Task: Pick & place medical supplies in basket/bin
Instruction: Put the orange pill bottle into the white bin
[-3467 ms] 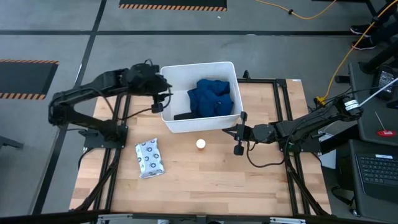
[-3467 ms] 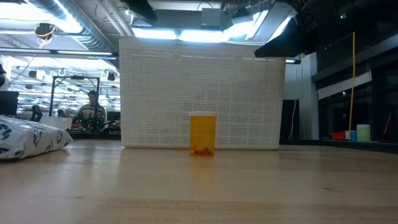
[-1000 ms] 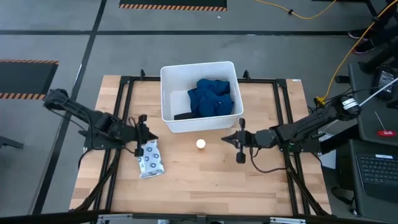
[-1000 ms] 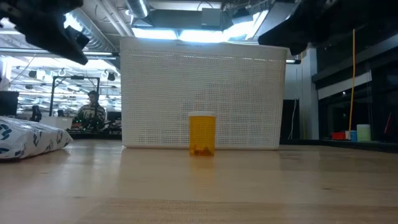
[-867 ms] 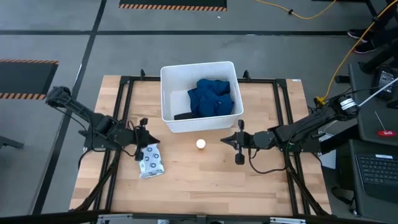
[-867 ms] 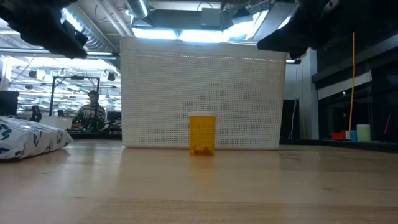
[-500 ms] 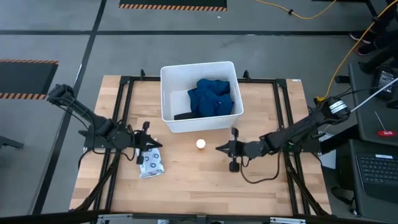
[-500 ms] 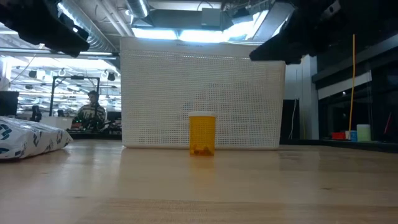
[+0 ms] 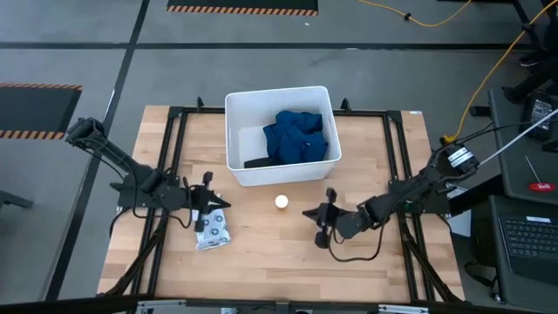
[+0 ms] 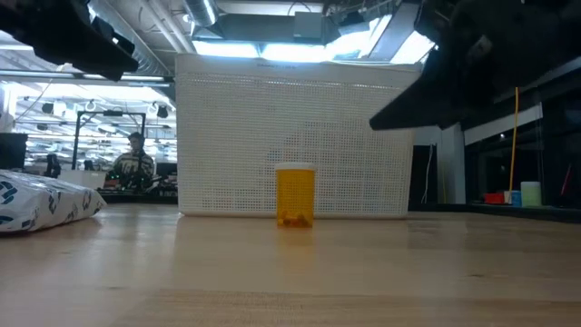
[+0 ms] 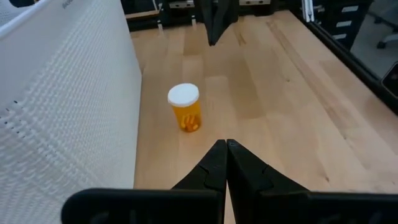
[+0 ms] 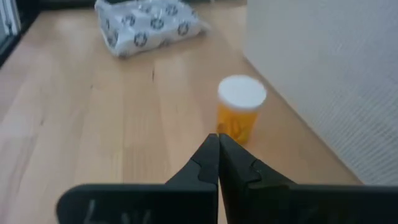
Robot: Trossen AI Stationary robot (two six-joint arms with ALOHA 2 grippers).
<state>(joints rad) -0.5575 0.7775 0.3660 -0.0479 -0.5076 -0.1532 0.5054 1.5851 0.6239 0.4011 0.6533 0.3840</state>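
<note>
The white bin (image 9: pixel 234 139) stands at the table's far middle. In it lie a dark-blue cloth (image 9: pixel 301 135) and a black oblong (image 9: pixel 257 162). An orange bottle with a white cap (image 9: pixel 282 202) (image 10: pixel 295 193) (image 11: pixel 185 109) (image 12: pixel 240 112) stands upright on the wood just in front of the bin. A white dotted packet (image 9: pixel 211 228) (image 10: pixel 41 202) (image 12: pixel 149 25) lies flat at the left. My left gripper (image 9: pixel 227 204) (image 11: pixel 225 146) hovers shut above the packet's far end. My right gripper (image 9: pixel 307 212) (image 12: pixel 217 138) is shut right of the bottle, its fingers pointing toward it.
Black frame rails (image 9: pixel 174 174) (image 9: pixel 399 166) run along the table's left and right sides. Bare wood (image 9: pixel 288 257) lies between the bottle and the near edge. A person (image 10: pixel 134 159) sits far off in the room behind the table.
My right gripper has moved toward the table's left and near edges, closer to the bottle, staying shut. My left gripper has moved a long way toward the near edge, over the packet. The bottle, the packet and the bin have not moved.
</note>
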